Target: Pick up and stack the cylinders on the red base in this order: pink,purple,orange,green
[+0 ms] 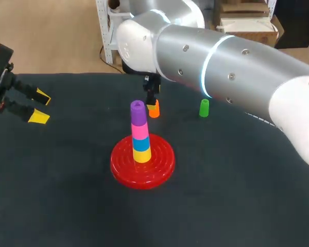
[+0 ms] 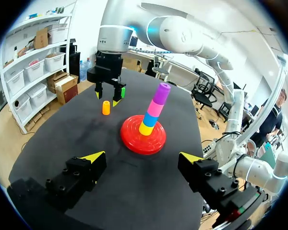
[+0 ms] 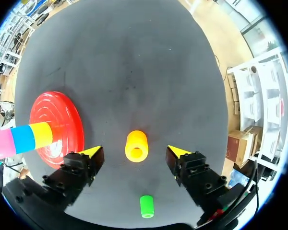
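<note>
Stack [image 1: 140,133] on base [image 1: 162,165]; behind, one cylinder [image 1: 153,109] below right pincer [image 2: 107,97] — second cylinder [image 1: 204,108] rightward

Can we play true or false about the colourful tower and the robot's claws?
1. The purple cylinder is the top piece of the tower on the red base. True.
2. The orange cylinder is on the tower. False: it stands on the table, off the base.
3. The right gripper hangs open over the orange cylinder. True.
4. The left gripper holds the green cylinder. False: that gripper is open and empty, and the green cylinder stands alone on the table.
</note>
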Available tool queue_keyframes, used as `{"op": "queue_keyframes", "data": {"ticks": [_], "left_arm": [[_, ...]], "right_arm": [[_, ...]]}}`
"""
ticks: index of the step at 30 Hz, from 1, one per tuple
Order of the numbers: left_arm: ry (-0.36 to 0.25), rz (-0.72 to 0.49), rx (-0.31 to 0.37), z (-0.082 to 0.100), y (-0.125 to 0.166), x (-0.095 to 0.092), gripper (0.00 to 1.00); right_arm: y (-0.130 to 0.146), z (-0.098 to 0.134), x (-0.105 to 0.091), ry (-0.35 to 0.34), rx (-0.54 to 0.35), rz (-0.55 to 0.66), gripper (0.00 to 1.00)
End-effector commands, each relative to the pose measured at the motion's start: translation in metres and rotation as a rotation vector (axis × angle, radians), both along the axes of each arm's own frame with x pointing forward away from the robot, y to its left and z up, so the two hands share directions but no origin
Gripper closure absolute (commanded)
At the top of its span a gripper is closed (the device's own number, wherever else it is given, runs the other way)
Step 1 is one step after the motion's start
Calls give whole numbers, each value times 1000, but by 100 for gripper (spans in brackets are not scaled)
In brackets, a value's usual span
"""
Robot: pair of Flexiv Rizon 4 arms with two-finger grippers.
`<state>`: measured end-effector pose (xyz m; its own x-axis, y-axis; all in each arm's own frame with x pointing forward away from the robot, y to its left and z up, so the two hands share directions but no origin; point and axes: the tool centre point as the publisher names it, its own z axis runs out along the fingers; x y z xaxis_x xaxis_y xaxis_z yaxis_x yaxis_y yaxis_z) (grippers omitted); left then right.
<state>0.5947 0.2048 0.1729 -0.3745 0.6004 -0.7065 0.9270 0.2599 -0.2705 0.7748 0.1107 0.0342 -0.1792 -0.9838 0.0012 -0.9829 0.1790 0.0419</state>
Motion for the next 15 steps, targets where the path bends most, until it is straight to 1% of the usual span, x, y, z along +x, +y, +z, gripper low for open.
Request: {"op": "queue_keyframes", "data": {"ticks": [1, 7, 8, 10, 11, 12, 14, 15], "left_arm": [[2, -4, 1, -1, 1, 2, 0], [2, -4, 1, -1, 1, 2, 0], [2, -4, 1, -1, 1, 2, 0], [2, -4, 1, -1, 1, 2, 0], [2, -4, 1, -1, 1, 2, 0], [2, -4, 1, -1, 1, 2, 0], [2, -4, 1, -1, 1, 2, 0], [2, -4, 1, -1, 1, 2, 0]], "right_arm": [[-3, -2, -3, -4, 2, -4, 27], [-4, -4, -6, -2, 2, -12, 31], [-4, -4, -6, -2, 3, -14, 33], [-4, -5, -6, -2, 3, -13, 39], [-4, -5, -6, -2, 4, -13, 50], [-4, -4, -6, -3, 4, -13, 58], [-4, -4, -7, -5, 3, -14, 76], [-5, -5, -7, -7, 2, -14, 94]]}}
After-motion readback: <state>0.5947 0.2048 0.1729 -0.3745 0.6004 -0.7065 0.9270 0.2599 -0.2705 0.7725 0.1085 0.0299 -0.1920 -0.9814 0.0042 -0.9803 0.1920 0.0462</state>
